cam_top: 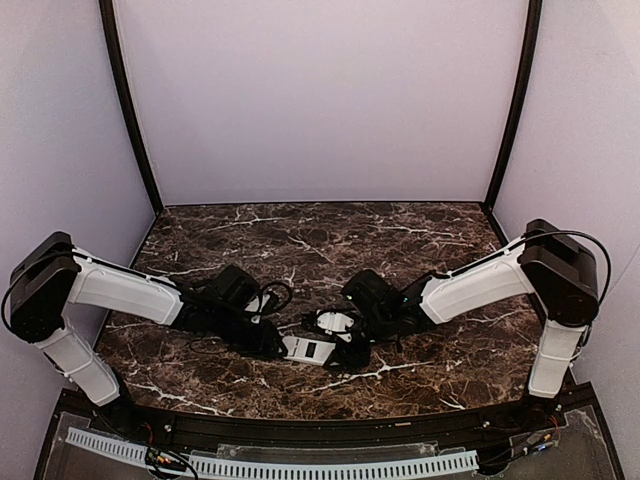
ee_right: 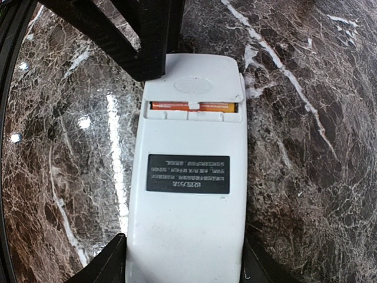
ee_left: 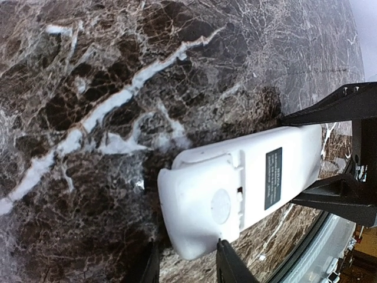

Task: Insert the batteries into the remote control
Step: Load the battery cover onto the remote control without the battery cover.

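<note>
Dark, white-veined marble table between pale lilac walls. Near its front edge, the right gripper clamps the white remote control, back up, with the orange batteries inside. I cannot tell whether the left gripper, at the remote's end, is gripping.

The remote control lies back up on the marble table, its dark label showing and its white cover plate over the left end. The right gripper has its black fingers astride the right end. The fingertips of the left gripper flank the cover's corner.
</note>
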